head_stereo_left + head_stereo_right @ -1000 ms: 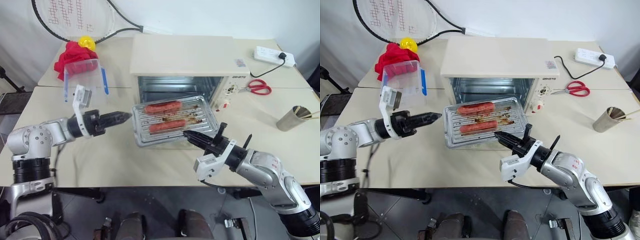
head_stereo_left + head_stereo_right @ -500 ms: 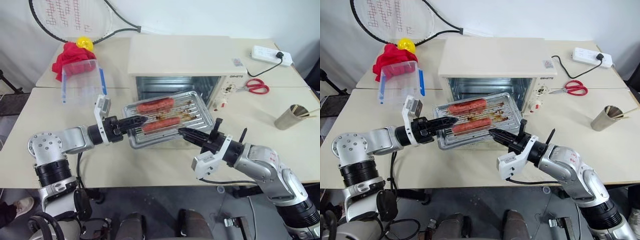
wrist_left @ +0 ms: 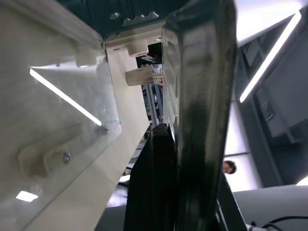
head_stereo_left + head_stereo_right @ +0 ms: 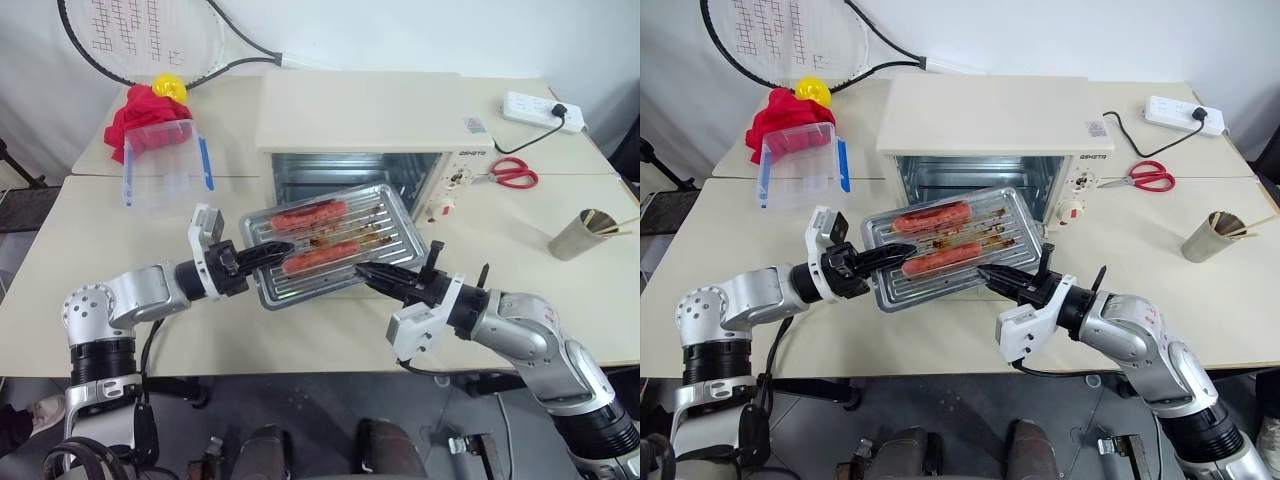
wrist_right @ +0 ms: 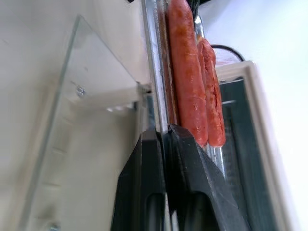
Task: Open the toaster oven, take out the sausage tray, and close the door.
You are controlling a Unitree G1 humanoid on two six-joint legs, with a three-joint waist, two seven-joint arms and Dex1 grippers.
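I see silvery ridged sausage tray [image 4: 335, 243] held off table, L gripper [image 4: 272, 249] fingers clamped on its left rim, R gripper [image 4: 372, 275] fingers pinching front rim.

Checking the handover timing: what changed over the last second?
The left gripper came in from the left and closed on the left edge of the sausage tray, which has turned, left side toward me. The right gripper still pinches the tray's front right edge. The toaster oven, its door down, the two sausages, scissors and plastic box are as before.
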